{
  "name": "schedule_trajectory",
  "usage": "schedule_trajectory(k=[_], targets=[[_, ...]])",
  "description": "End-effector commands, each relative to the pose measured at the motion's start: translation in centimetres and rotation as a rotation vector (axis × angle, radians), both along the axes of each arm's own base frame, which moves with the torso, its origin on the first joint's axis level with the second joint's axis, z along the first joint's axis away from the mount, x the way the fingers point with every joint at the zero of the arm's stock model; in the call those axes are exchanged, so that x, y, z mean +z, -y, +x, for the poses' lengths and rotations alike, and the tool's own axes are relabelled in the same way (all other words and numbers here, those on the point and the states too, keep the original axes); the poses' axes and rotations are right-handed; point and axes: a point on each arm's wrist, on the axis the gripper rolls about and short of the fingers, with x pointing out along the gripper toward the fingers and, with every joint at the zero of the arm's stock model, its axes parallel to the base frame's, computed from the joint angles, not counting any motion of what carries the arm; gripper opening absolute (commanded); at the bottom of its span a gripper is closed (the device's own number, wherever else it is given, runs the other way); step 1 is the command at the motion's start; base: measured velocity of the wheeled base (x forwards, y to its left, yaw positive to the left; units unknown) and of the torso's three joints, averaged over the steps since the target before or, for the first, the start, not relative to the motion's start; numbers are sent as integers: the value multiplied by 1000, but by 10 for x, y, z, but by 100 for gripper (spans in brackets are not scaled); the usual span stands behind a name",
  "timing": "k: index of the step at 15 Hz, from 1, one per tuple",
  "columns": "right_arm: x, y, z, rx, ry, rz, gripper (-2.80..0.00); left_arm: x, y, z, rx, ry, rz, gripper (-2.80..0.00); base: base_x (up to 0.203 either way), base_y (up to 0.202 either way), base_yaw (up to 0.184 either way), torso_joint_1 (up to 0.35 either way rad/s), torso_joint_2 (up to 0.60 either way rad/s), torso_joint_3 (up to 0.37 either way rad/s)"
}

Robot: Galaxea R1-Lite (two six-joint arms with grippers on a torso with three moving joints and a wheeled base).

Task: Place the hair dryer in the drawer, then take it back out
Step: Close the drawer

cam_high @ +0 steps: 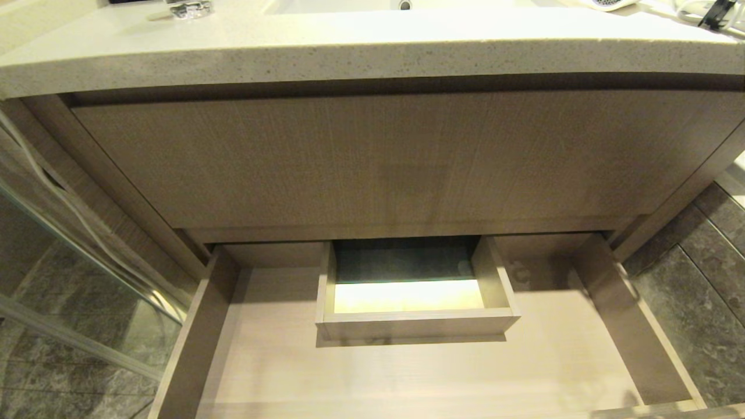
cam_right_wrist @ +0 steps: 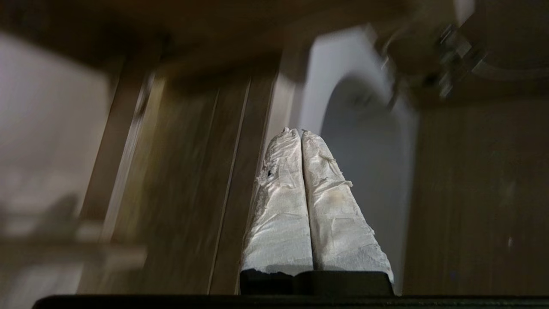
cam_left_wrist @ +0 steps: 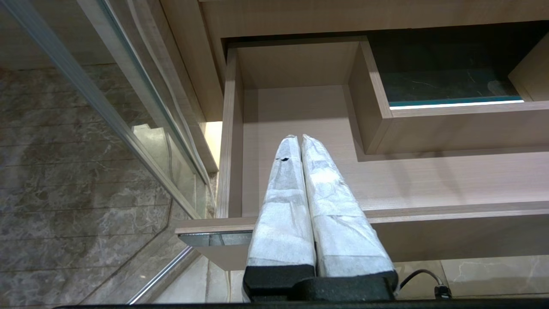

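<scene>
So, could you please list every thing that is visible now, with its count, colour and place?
drawer: one, light-brown wood grain, pulled open below the vanity front, nothing in the visible part.
boxed cutout: one, same wood, middle of the drawer at its back.
hair dryer: one, white, on the countertop at the far right, only partly in view.
cord: one, white, on the countertop beside the hair dryer.
countertop: one, speckled beige, above the drawer.
glass object: one, clear, far left of the countertop.
front panel: one, wood grain, under the countertop.
floor: grey marbled tiles, both sides.
left gripper: one, white-wrapped fingers, shut, above the drawer's front left corner.
right gripper: one, white-wrapped fingers, shut, holding nothing.
</scene>
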Motion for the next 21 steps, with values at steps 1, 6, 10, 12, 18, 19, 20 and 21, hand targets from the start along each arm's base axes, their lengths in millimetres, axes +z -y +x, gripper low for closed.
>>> schedule_trajectory(k=[1, 6, 10, 12, 18, 19, 20, 21], targets=[[-53, 1, -22, -101, -347, 68, -280, 0, 0, 0, 0, 0, 0, -280, 0, 0, 0, 0, 0, 0], [-107, 11, -6, -387, -814, 244, -280, 0, 0, 0, 0, 0, 0, -280, 0, 0, 0, 0, 0, 0], [-143, 30, 31, -650, -1059, 376, -280, 0, 0, 0, 0, 0, 0, -280, 0, 0, 0, 0, 0, 0], [-169, 39, 52, -703, -1088, 400, -280, 0, 0, 0, 0, 0, 0, -280, 0, 0, 0, 0, 0, 0], [-238, 48, 79, -706, -1082, 414, -280, 0, 0, 0, 0, 0, 0, -280, 0, 0, 0, 0, 0, 0], [-246, 49, 81, -700, -1070, 414, -280, 0, 0, 0, 0, 0, 0, -280, 0, 0, 0, 0, 0, 0], [-252, 50, 84, -687, -1067, 407, -280, 0, 0, 0, 0, 0, 0, -280, 0, 0, 0, 0, 0, 0], [-255, 50, 86, -663, -1073, 393, -280, 0, 0, 0, 0, 0, 0, -280, 0, 0, 0, 0, 0, 0]])
